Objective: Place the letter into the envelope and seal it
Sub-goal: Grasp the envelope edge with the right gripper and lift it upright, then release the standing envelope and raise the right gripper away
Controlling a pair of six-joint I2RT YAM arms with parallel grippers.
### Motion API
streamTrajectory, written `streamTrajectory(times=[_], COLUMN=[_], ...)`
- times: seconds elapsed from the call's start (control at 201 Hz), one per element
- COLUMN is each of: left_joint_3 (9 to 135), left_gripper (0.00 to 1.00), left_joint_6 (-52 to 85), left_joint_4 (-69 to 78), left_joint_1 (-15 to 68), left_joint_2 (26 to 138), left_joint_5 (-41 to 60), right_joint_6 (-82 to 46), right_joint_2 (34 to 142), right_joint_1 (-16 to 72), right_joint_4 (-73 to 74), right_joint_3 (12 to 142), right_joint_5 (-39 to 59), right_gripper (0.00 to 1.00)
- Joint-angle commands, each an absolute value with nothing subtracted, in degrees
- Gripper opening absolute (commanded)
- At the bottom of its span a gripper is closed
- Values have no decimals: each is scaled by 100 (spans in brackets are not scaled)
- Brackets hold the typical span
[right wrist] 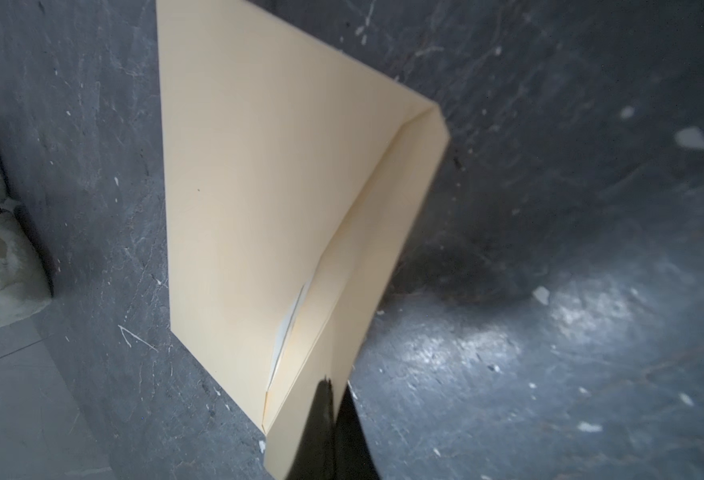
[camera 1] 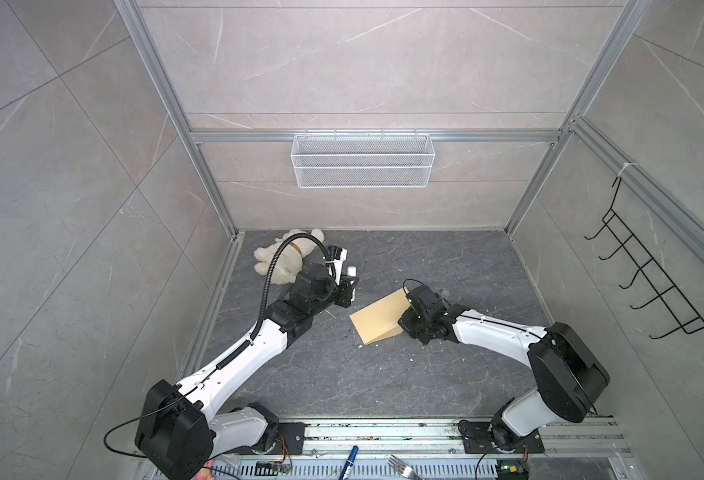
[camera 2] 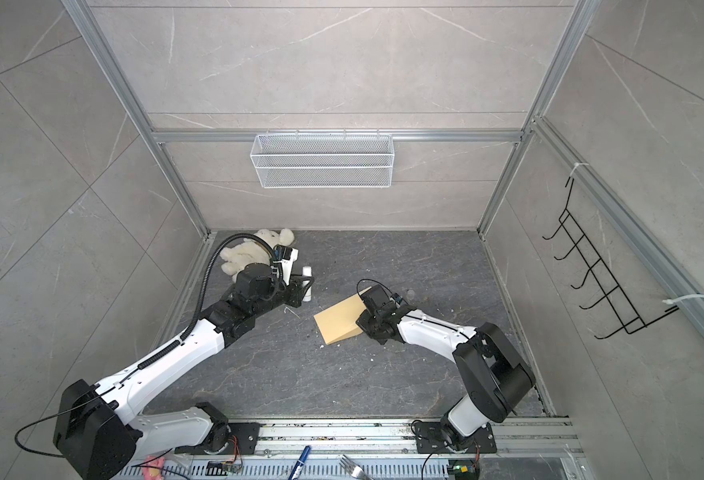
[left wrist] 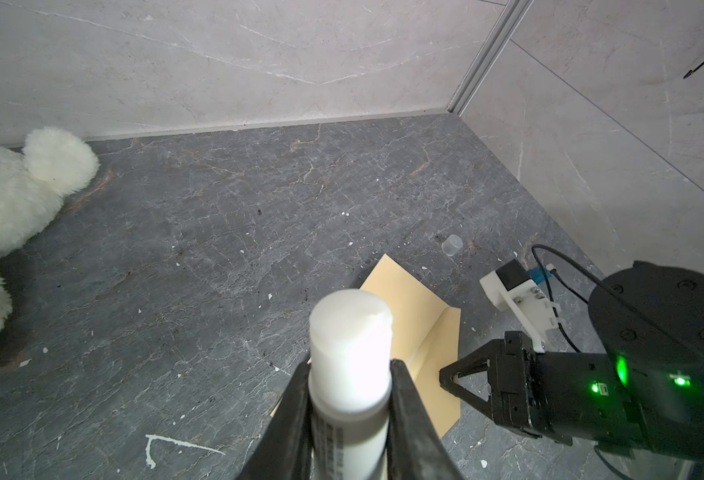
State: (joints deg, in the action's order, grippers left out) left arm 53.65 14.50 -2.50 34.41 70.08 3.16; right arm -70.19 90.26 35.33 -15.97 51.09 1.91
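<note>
1. In both top views the envelope (camera 1: 377, 322) is mid-bench (camera 1: 342, 374). Its right edge is under the right tool (camera 1: 405, 328), and there's open bench in front. The left tool (camera 1: 351, 289) is well apart to the left, with a plush bear (camera 1: 283, 259) behind it.
2. Left wrist: the left tool (left wrist: 350, 370) is grasping a white glue stick (left wrist: 350, 332). Past it, the envelope's (left wrist: 408, 307) flap edge is raised. A clear cap (left wrist: 452, 244) stands beyond the far corner.
3. Right wrist: the right tool (right wrist: 329, 384) is clenched on the flap's free edge, lifting it off the envelope (right wrist: 258, 166). There's a pale sliver in the mouth; can't tell if that's the letter.
</note>
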Motion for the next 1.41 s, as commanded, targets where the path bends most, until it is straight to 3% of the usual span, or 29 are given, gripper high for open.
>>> streamTrajectory(times=[0.0,0.184,0.383,0.697,0.752,0.876,1.036,1.215,1.404], left_joint_3=[5382,5243,5091,4649,4562,4276,4106,3892,3747], left_gripper=[0,0,0,0,0,0,0,0,0], left_joint_6=[1283,1274,1344,1907,2056,2329,2489,2465,2484], left_joint_4=[-85,-101,-101,-189,-138,240,611,1190,1759], left_joint_1=[3441,3441,3441,3536,3596,3745,3829,3856,3874], left_joint_2=[6950,6935,6877,6802,6802,6883,7072,7316,7721], left_joint_5=[363,420,464,337,247,-11,-153,-138,-79], right_joint_6=[-5462,-3022,-1444,-866,-876,-979,-1276,-1864,-2710], right_joint_2=[9032,9538,10159,11189,11272,11225,10631,9532,8726], right_joint_1=[3292,3096,3000,2899,2900,2891,2850,2654,2401], right_joint_4=[-2363,-3953,-5077,-5525,-5435,-5040,-4457,-3580,-2617], right_joint_3=[5659,6992,8052,8913,8957,8985,8683,7578,6248], right_joint_5=[709,1503,1921,1648,1650,1772,1575,1275,1064], right_gripper=[0,0,0,0,5,26,42,34,11])
